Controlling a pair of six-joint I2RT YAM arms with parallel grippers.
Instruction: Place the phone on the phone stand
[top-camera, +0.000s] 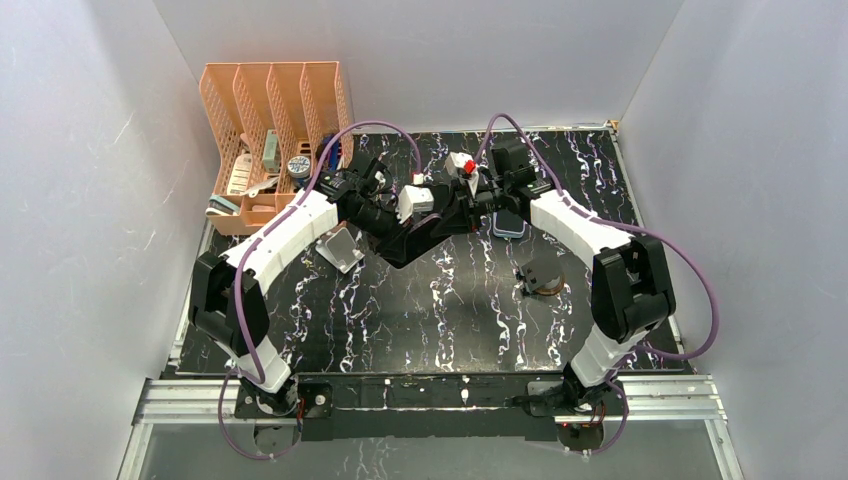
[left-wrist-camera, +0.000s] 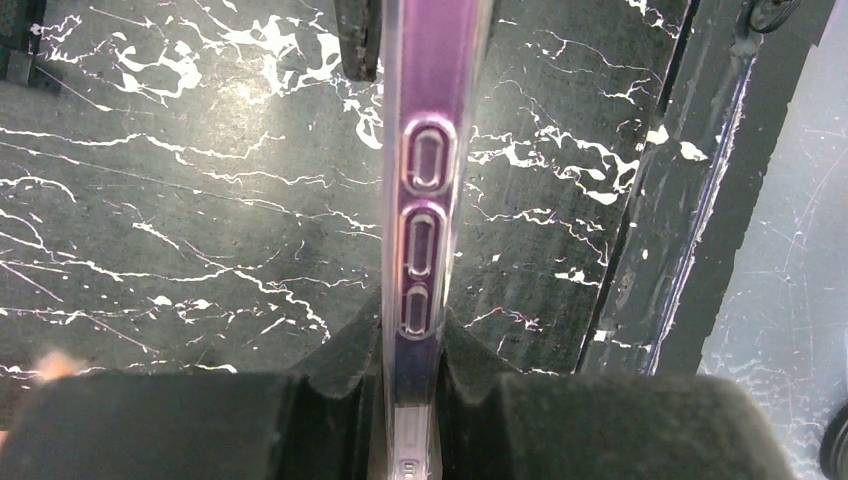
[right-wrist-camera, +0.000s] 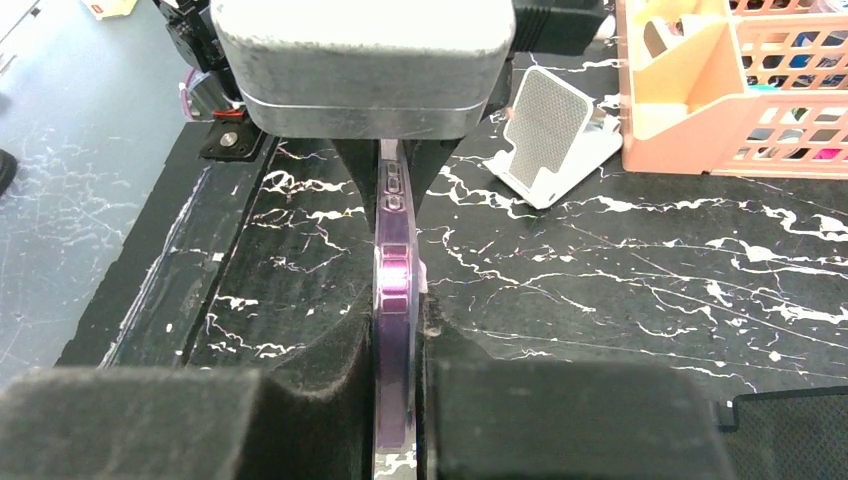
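A purple phone (left-wrist-camera: 425, 170) in a clear case is held edge-up above the table, with both grippers on it. My left gripper (left-wrist-camera: 415, 335) is shut on one end of it; its side buttons show just past the fingers. My right gripper (right-wrist-camera: 397, 320) is shut on the other end (right-wrist-camera: 395, 280), facing the left gripper. From above, the two grippers meet at the table's far middle, left (top-camera: 450, 205) and right (top-camera: 485, 200), and the phone's end (top-camera: 508, 226) shows under the left wrist. The silver phone stand (top-camera: 340, 247) sits on the table to the left, apart from the phone; it also shows in the right wrist view (right-wrist-camera: 545, 135).
An orange organizer (top-camera: 270, 130) with several small items stands at the back left, just beyond the stand, and shows in the right wrist view (right-wrist-camera: 740, 90). A dark round object (top-camera: 545, 275) lies at centre right. The table's far edge (left-wrist-camera: 690, 200) is close to the phone.
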